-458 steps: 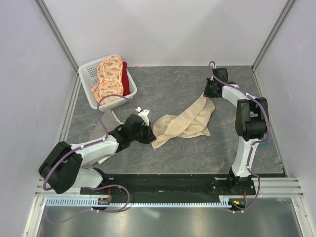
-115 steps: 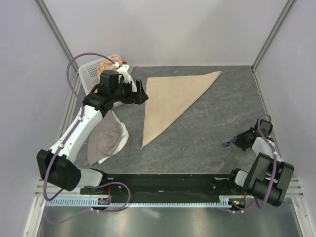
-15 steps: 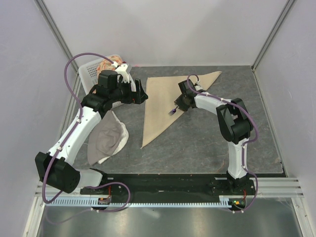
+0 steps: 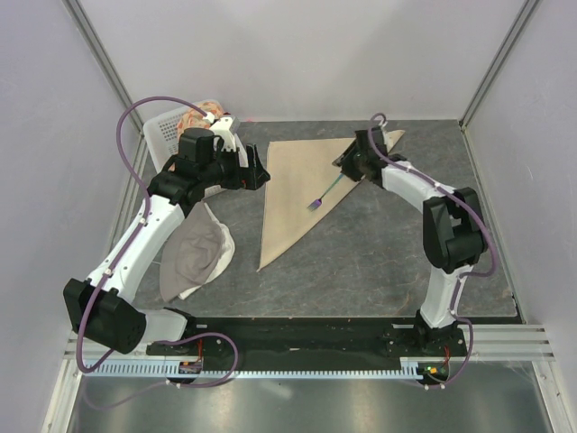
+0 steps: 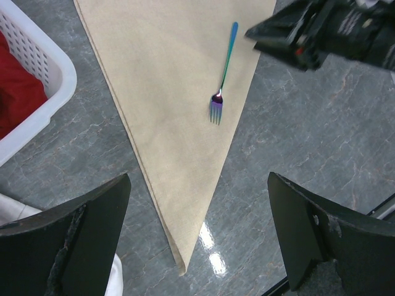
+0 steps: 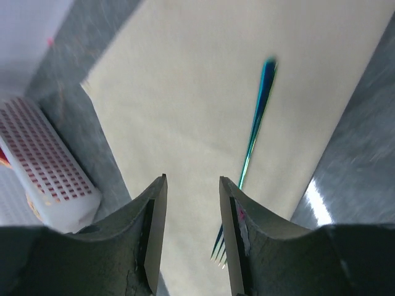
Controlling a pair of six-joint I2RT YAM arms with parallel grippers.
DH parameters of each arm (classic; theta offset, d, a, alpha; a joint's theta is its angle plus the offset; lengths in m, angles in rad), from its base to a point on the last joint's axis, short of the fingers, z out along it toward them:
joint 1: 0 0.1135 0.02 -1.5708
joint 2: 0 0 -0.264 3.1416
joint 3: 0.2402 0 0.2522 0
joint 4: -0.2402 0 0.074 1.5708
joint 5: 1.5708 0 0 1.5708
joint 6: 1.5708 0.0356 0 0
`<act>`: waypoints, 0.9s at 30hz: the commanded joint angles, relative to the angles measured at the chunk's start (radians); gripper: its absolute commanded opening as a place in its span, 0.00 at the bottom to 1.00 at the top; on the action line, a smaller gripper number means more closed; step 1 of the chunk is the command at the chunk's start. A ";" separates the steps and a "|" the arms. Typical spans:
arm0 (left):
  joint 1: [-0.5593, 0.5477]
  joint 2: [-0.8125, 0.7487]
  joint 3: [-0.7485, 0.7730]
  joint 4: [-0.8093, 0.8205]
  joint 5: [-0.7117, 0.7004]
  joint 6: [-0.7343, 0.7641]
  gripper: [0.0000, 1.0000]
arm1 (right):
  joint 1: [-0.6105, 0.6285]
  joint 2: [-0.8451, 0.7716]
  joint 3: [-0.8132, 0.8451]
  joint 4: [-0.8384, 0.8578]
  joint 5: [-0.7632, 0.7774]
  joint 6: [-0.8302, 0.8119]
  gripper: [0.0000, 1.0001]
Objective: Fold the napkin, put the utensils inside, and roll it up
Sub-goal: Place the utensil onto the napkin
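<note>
Surveying from the table (image 4: 388,253) down, we find the napkin (image 4: 302,185) lying flat on it, folded into a triangle. One point faces the near edge, one faces far right, and the third lies beside the basket (image 4: 162,135).

The left gripper (image 4: 259,169) hovers by the napkin's left edge with its jaws fully apart and nothing between them. The right gripper (image 4: 347,166) hangs over the napkin's long right edge. Its jaws are partly apart and empty, as the right wrist view confirms.

The fork (image 4: 326,192) lies free on the napkin, just inside that long right edge. Its long axis runs nearly parallel to the edge, handle toward the far-right point and tines toward the near-left, short of the hem. The handle tip lies just in front of the right gripper, so we judge the right arm much the nearer of the two.

We judge that the roll should start at this long edge and travel across the fork's axis toward the left corner.
</note>
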 commanded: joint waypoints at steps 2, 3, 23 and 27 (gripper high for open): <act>-0.006 -0.022 0.010 0.026 -0.003 -0.010 1.00 | -0.146 -0.004 -0.022 0.136 -0.103 -0.191 0.48; -0.006 -0.021 0.010 0.026 -0.005 -0.009 1.00 | -0.161 0.011 -0.004 0.145 -0.112 -0.206 0.48; -0.005 0.036 -0.002 0.036 -0.048 0.024 1.00 | -0.447 0.381 0.196 0.386 -0.241 -0.242 0.63; -0.006 0.050 0.000 0.038 -0.043 0.024 1.00 | -0.474 0.439 0.237 0.386 -0.241 -0.229 0.63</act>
